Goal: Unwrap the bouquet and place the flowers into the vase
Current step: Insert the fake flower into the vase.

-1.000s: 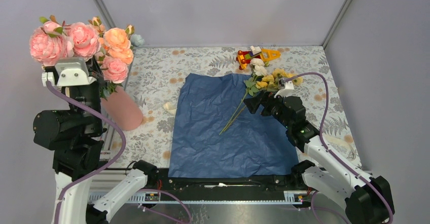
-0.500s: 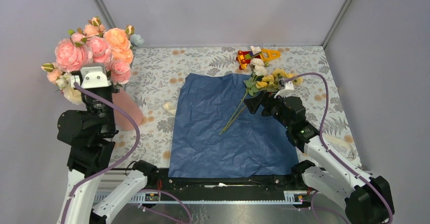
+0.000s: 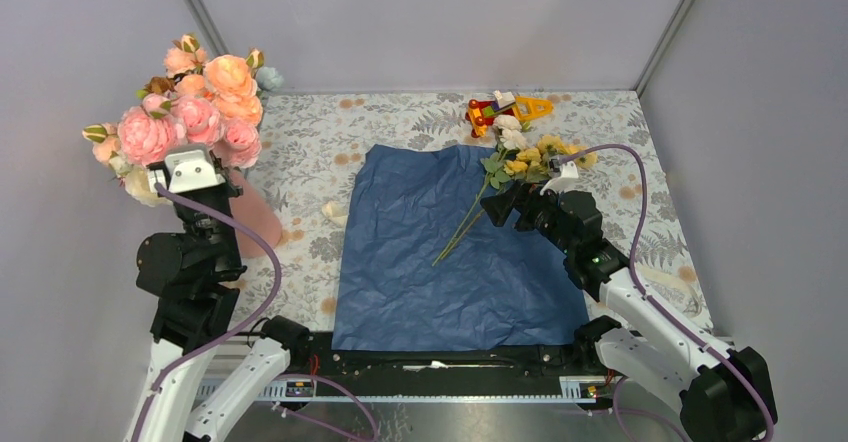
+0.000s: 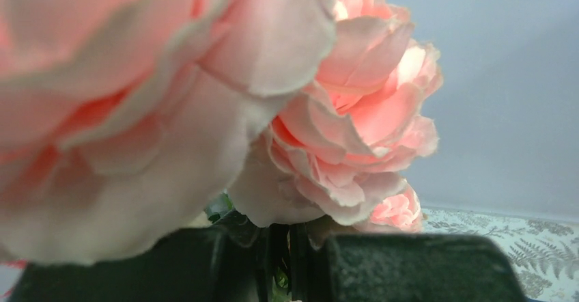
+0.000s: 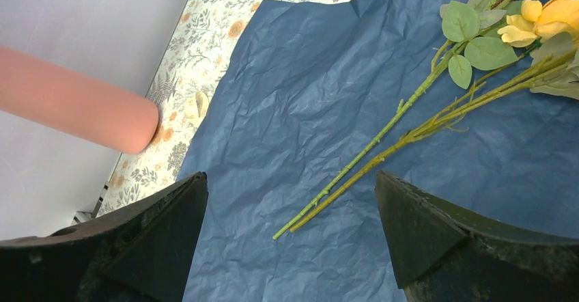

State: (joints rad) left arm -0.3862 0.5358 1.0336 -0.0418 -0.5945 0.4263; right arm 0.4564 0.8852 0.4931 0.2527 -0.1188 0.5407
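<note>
The left arm stands reared upright just beside the vase point(image 3: 257, 226), its left gripper point(image 4: 280, 264) clamped on the stems of pink roses point(image 3: 150, 134) near the vase's mouth, while the right gripper point(image 5: 290, 179) hangs wide open well right of the vase, over yellow flowers point(image 3: 527, 155) lying flat.

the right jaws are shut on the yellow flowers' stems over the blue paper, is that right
Not quite. The right jaws stand wide open and hold nothing. The flower stems lie loose on the blue paper beneath them. The right wrist view shows this, with the stems seen in the gap between the two jaws.
</note>
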